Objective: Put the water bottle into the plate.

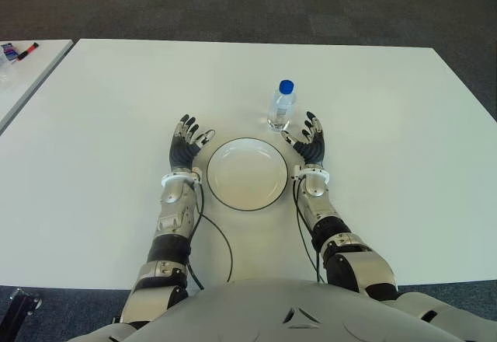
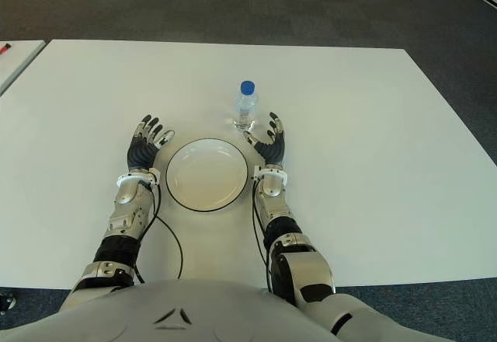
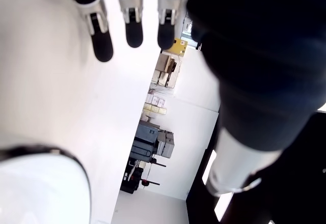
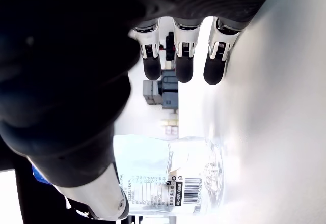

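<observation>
- The water bottle (image 1: pixel 282 105), clear with a blue cap, stood upright on the white table (image 1: pixel 404 148), just beyond the far right edge of the plate (image 1: pixel 247 173) and not in it
- The plate, white with a dark rim, lay flat on the table between the two hands and held nothing
- The right hand (image 1: pixel 311 144) showed just to the right of the plate, near the bottle's base, with its fingers (image 4: pixel 184 63) extended and spread; it gripped nothing, and the bottle stood close beside its thumb without visible contact
- The left hand (image 1: pixel 186 144) showed just to the left of the plate, fingers (image 3: pixel 134 28) likewise extended and empty
- A dark cable (image 1: pixel 221 241) ran along the table from each wrist back toward the robot's body
- A second table (image 1: pixel 23 70) at the far left carried small items, too small to identify
</observation>
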Available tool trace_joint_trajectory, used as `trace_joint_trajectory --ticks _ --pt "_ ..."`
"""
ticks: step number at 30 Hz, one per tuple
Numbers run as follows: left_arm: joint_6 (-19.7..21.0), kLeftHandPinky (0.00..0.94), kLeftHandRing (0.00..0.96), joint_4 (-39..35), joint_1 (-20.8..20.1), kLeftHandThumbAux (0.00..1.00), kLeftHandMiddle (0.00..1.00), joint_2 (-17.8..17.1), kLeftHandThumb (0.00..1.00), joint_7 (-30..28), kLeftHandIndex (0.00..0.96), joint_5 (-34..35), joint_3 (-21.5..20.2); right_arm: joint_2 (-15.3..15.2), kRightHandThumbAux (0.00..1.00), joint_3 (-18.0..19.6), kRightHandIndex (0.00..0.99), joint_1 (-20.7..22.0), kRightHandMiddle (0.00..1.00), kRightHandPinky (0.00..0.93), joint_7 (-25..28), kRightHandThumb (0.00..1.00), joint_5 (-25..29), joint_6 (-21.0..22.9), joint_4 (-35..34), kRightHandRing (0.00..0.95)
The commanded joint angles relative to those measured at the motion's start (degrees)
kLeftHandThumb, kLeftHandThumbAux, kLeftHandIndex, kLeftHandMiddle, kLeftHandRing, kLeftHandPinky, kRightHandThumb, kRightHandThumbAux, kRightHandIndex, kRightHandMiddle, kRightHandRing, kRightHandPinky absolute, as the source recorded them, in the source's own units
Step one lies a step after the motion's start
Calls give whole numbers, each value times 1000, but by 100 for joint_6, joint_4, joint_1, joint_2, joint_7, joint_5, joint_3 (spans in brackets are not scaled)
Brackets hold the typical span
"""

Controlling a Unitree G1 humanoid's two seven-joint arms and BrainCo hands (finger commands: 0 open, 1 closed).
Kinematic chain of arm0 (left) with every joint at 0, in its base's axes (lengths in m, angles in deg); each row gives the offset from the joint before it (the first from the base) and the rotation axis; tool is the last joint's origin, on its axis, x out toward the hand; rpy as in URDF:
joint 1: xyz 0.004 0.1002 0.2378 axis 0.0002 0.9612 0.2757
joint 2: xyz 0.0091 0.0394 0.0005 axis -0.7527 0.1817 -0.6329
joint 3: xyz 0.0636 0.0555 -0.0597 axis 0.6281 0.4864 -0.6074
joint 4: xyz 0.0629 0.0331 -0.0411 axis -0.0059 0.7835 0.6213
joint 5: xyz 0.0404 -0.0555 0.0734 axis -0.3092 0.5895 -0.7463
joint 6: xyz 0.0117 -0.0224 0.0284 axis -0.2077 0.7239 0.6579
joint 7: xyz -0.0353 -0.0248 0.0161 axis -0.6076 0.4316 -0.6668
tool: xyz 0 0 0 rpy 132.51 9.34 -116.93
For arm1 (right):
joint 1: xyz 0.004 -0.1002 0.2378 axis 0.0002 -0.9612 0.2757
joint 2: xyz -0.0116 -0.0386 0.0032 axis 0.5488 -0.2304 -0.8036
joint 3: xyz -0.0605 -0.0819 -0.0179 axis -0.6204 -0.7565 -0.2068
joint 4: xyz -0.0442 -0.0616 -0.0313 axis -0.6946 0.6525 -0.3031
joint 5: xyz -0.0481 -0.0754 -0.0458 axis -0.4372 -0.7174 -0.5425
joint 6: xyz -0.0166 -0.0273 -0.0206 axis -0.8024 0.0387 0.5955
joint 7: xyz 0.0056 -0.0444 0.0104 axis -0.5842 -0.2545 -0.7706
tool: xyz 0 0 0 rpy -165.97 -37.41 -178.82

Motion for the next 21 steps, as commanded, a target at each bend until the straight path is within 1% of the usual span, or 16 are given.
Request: trace_joint_trajectory --ticks 1,14,21 --pt "102 122 89 139 -38 889 98 255 0 113 95 -28 5 17 909 8 136 -142 104 121 39 0 41 201 92 87" --pt "112 118 79 156 -45 882 87 229 0 53 81 -11 4 30 897 25 116 -143 94 110 93 0 59 131 115 81" --pt "104 122 81 163 -52 886 89 216 0 39 81 -19 12 1 895 -23 111 -146 92 116 84 0 -14 118 125 79"
